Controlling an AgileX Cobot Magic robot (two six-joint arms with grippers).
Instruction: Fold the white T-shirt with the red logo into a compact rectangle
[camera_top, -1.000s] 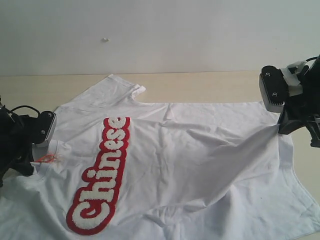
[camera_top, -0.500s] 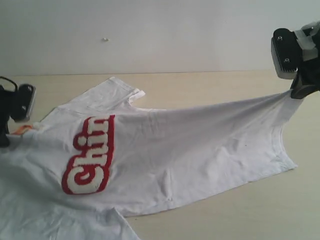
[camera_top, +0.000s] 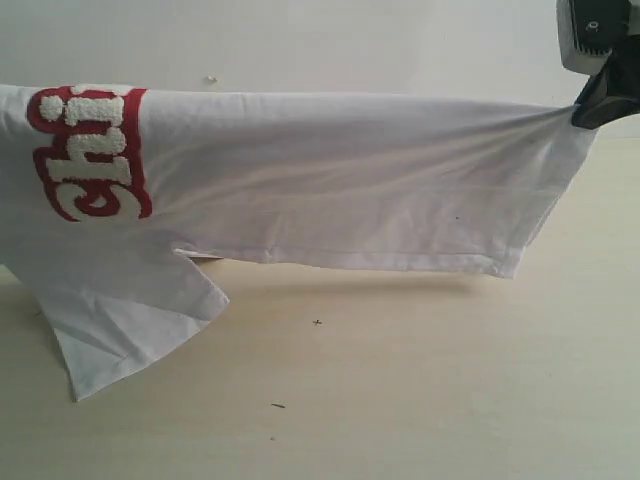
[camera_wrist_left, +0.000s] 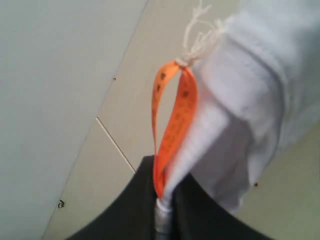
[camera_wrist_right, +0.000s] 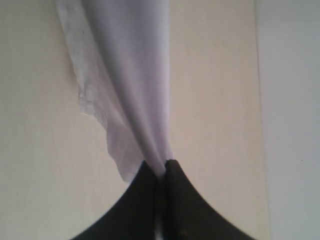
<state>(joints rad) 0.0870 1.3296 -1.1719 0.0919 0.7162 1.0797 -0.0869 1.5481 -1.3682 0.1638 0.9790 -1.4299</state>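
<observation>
The white T-shirt (camera_top: 330, 190) hangs stretched in the air above the table, pulled taut between both arms. Part of the red logo (camera_top: 90, 150) shows at its left end, and a sleeve (camera_top: 120, 320) droops down to the tabletop. My right gripper (camera_top: 585, 115) is shut on the shirt's right corner; in the right wrist view the cloth (camera_wrist_right: 135, 85) runs out from between the black fingers (camera_wrist_right: 145, 200). The left gripper (camera_wrist_left: 162, 197) is out of the exterior view. In its wrist view it is shut on the collar (camera_wrist_left: 240, 100) together with the orange neck tag (camera_wrist_left: 172, 120).
A light wooden table (camera_top: 400, 380) lies under the hanging shirt, with a few small dark specks (camera_top: 317, 322) on it. A pale wall (camera_top: 300, 45) stands behind. The table's far edge meets the wall right behind the shirt.
Both arms have lifted the shirt off the table and pulled it taut. The cloth rose from lying flat to hanging in the air, and the logo slid left and up.
</observation>
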